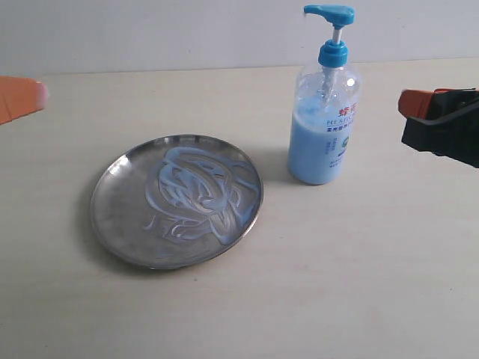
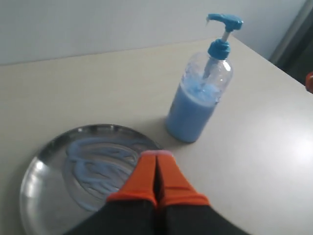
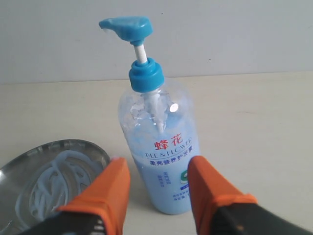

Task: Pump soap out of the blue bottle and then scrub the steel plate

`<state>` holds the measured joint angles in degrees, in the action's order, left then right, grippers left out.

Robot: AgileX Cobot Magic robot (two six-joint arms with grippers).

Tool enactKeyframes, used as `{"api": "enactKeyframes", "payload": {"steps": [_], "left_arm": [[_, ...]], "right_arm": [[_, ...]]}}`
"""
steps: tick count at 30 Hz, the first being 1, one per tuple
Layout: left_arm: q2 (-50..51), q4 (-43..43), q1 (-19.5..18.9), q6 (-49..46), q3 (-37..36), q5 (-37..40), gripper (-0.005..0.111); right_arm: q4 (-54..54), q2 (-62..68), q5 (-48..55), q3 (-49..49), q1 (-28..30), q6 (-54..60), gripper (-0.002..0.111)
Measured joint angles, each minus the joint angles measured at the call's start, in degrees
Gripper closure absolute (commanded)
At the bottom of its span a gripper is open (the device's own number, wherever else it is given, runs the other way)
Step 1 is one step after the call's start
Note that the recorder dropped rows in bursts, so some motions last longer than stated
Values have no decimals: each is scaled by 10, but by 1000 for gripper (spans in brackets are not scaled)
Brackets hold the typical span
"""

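Note:
The blue bottle (image 1: pixel 324 134) stands upright on the table, pump head raised, half full of pale blue soap. To its left lies the steel plate (image 1: pixel 112 213), with swirly soap (image 1: pixel 196 191) smeared over its middle. My left gripper (image 1: pixel 37 93) hovers at the far left edge, away from the plate. In the left wrist view the left gripper (image 2: pixel 156 154) is shut with nothing in it, over the plate's (image 2: pixel 44 161) near rim. My right gripper (image 1: pixel 406 105) hangs right of the bottle, apart from it. The right gripper (image 3: pixel 156 164) is open, facing the bottle (image 3: pixel 151 122).
The pale table (image 1: pixel 359 284) stretches bare in front of the plate and bottle. A light wall (image 1: pixel 187 30) runs behind the table's back edge. The table's right edge and a dark gap (image 2: pixel 298 49) show in the left wrist view.

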<state>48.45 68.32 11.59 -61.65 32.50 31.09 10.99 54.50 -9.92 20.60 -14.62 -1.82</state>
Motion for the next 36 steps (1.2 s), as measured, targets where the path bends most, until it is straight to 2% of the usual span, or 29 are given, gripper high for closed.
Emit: {"api": "enactKeyframes", "payload": {"steps": [5,11,18,25,30,36], "left_arm": [[-47,-33,-12,2,-23,-31,107],[-85,-112,-12,2,-29,-6,107],[-113,-134,-12,2,-29,-11,107],[-114,-135,-12,2,-29,-56,107],[-123,-138,-12,2,-29,-132,107],[-201,-141,-42,2,-31,-180,107]], "right_arm": [[0,0,0,0,0,0,68],[0,0,0,0,0,0,68],[0,0,0,0,0,0,68],[0,0,0,0,0,0,68],[0,0,0,0,0,0,68],[0,0,0,0,0,0,68]]}}
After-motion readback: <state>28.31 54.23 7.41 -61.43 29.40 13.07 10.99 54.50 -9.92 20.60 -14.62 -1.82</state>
